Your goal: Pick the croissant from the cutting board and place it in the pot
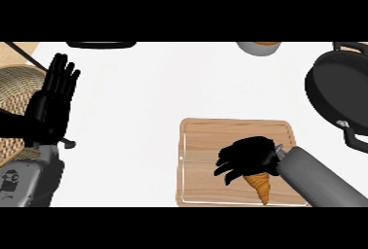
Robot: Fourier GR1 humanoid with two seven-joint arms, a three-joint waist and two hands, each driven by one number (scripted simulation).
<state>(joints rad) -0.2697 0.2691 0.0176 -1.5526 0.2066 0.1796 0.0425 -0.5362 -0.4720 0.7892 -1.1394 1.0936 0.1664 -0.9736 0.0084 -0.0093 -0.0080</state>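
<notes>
Two grey cylindrical forearms, black fingered left robot hand, black right robot hand

The rectangular wooden cutting board lies under the black right hand. The tapered orange-brown croissant rests on the board, directly below the hand's fingers and partly covered by them. The round black pot sits up and to the right of that hand. The woven wicker basket lies beside the black left hand, far to the left.
</notes>
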